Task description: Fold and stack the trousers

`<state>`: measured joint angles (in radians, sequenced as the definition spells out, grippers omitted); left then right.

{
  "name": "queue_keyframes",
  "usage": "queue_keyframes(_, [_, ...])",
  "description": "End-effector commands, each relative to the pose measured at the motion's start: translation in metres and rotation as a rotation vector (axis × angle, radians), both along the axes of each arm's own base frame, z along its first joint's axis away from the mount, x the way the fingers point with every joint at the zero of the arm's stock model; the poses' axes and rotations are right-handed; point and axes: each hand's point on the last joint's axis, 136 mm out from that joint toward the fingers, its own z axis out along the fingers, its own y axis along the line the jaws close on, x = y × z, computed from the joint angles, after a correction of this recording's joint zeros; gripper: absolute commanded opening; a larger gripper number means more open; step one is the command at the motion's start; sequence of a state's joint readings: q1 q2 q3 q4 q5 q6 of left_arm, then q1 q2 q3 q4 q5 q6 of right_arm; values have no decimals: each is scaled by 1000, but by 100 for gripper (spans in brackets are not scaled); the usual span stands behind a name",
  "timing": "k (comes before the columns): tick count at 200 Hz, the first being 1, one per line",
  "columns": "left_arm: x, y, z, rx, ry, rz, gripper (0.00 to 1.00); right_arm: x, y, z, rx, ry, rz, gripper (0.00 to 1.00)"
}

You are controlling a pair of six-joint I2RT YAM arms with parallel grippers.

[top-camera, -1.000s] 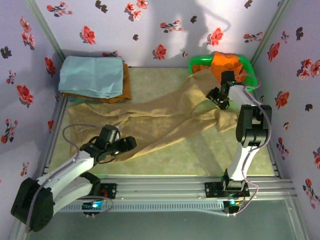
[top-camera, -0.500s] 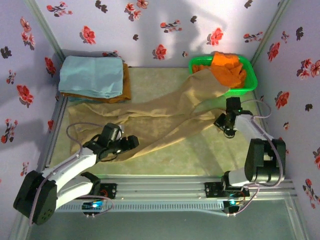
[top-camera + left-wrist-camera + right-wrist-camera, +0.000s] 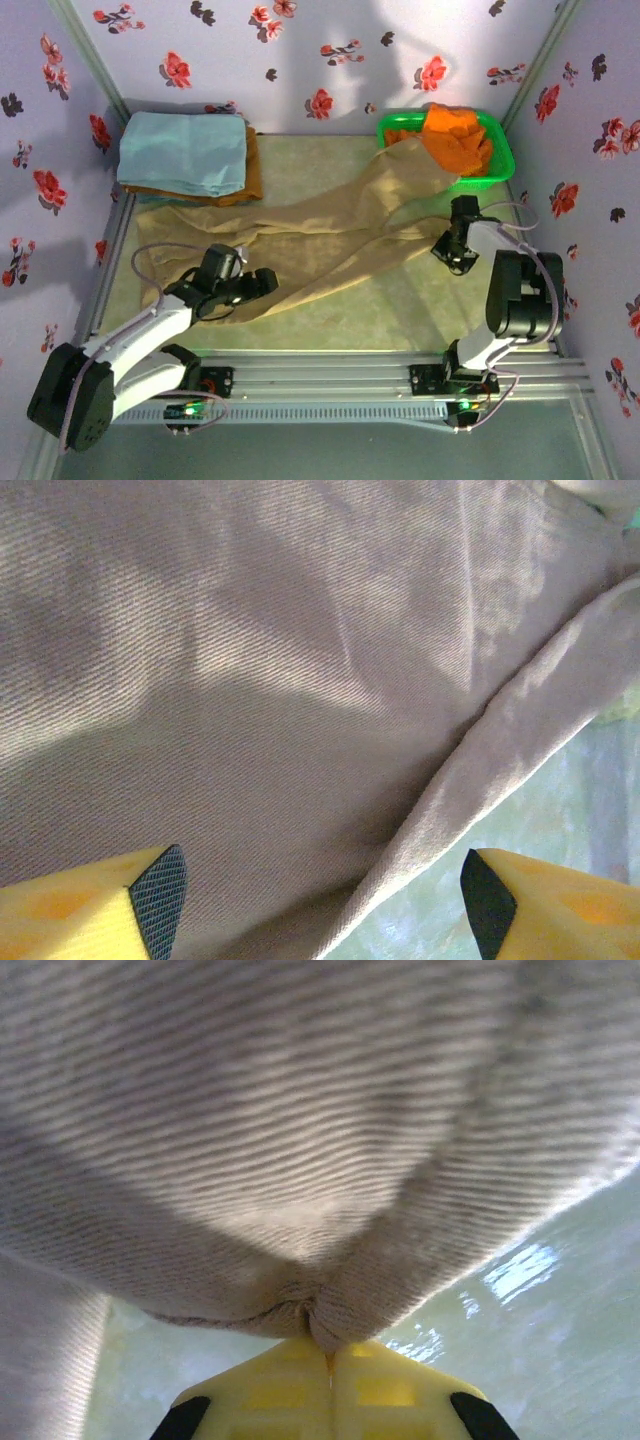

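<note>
The tan trousers [image 3: 330,225] lie spread across the table, the waist end at the left and the legs running right, one draped up onto the green basket [image 3: 500,160]. My right gripper [image 3: 452,243] is shut on a pinched fold of the trousers [image 3: 320,1310] at their right edge, low over the mat. My left gripper [image 3: 245,290] stands open over the upper part of the near leg; its yellow fingers [image 3: 110,895] straddle the cloth's folded edge [image 3: 470,780], not touching it.
Bright orange garments [image 3: 455,135] fill the green basket at the back right. A folded light blue cloth [image 3: 185,150] lies on an orange one at the back left. Flowered walls close in three sides; a metal rail runs along the near edge.
The right gripper has come down from near the basket to the table, closing on the trousers' right edge. The left gripper has barely shifted.
</note>
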<state>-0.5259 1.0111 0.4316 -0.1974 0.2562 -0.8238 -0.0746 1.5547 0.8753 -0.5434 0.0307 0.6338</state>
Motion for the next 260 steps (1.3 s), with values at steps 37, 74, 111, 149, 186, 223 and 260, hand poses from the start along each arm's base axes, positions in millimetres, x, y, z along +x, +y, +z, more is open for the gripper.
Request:
queue_keyframes(37, [4, -6, 17, -35, -50, -41, 76, -25, -47, 40, -7, -144, -206, 0])
queue_keyframes(74, [-4, -5, 22, -72, -65, -36, 71, -52, -68, 55, -16, -193, -304, 0])
queue_keyframes(111, [-10, -2, 31, -98, -83, -28, 70, -88, -92, 66, -25, -235, -430, 0])
queue_keyframes(149, [-12, -2, 47, -115, -110, -32, 70, -118, -111, 62, -105, -187, -550, 26])
queue_keyframes(186, [-20, 3, 53, -125, -112, -24, 70, -128, -135, 67, -117, -223, -691, 40])
queue_keyframes(223, [-28, 16, 35, -105, -84, 42, 73, -72, -74, 80, 7, -315, -384, 54])
queue_keyframes(260, [-5, 20, 19, -66, -79, 132, 77, -31, 38, 31, 121, -253, -99, 15])
